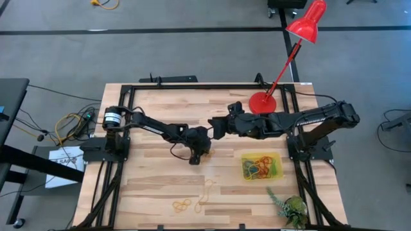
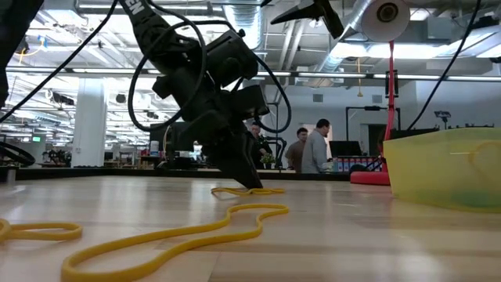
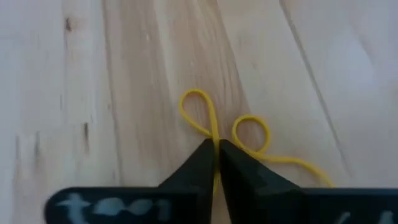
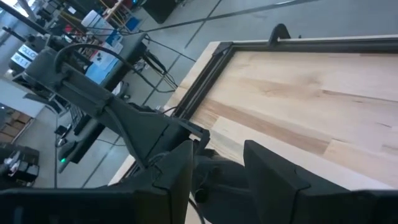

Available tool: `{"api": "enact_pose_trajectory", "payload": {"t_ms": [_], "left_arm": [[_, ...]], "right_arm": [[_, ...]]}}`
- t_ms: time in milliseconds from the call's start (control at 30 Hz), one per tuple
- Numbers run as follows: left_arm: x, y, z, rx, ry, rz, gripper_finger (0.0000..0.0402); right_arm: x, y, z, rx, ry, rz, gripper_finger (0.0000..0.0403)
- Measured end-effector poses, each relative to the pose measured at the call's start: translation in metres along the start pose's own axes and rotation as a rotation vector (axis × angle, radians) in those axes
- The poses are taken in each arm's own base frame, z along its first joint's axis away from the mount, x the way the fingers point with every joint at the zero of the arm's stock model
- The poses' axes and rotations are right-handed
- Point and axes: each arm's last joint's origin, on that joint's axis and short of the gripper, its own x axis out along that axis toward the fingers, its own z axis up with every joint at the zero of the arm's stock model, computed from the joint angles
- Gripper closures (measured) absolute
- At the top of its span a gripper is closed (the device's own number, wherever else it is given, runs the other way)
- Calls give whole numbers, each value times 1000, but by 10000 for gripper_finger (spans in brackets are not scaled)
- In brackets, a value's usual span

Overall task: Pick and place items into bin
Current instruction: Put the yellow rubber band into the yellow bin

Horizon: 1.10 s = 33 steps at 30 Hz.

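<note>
Wooden tabletop (image 1: pixel 160 186) w/ black rail frame round its edges. Open wood along the far edge and over the left half; the near-left corner is bare too. Crowded spots: red lamp base (image 1: pixel 262 102) by the far-right corner, plant sprig (image 1: pixel 289 205) at the near-right corner, and the yellow bin (image 1: pixel 261 165) on the right side, between lamp and sprig, already holding a tangle of coloured bands.

Left gripper (image 1: pixel 196 158) is down at about the table's centre, fingertips on the wood, well left of the bin. Left wrist view: its fingers (image 3: pixel 198 168) are pressed together, pinching a yellow rubber band (image 3: pixel 214 134) whose two loops fan out on the wood ahead of the tips. Low view shows the same: tips touching the surface at the band.

Right gripper (image 1: pixel 217 126) hovers just far-side of the left one, above the table centre, fingers (image 4: pixel 267 171) spread apart, nothing between them.

More loose yellow bands (image 1: pixel 192 202) lie near the near edge, left of the sprig, apart from both grippers.
</note>
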Motion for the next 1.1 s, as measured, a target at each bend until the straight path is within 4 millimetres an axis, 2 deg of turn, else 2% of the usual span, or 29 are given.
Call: {"api": "enact_pose_trajectory", "payload": {"t_ms": [167, 267, 333, 433, 633, 767, 900, 1100], "left_arm": [[-6, 1, 3, -157, -11, -16, 399], [-22, 3, 5, -226, -18, -33, 400], [-41, 6, 15, -260, -82, -30, 401], [-79, 13, 31, -306, -182, -14, 401], [-154, 12, 49, -324, -384, 52, 401], [-194, 10, 52, -348, -496, 108, 401], [-220, 6, 53, -404, -583, 110, 401], [-240, 0, 53, -491, -648, 36, 401]], "right_arm": [[0, 0, -1, -3, 9, 0, 265], [0, -1, -2, -13, 48, 6, 267], [0, -2, -4, -21, 62, -3, 268], [-1, -3, -5, -30, 76, -11, 268], [-1, -5, -9, -57, 153, 5, 270], [2, -4, -10, -120, 152, 24, 270], [5, 2, -8, -261, 107, 83, 270], [5, 6, -5, -502, 68, 134, 276]]}}
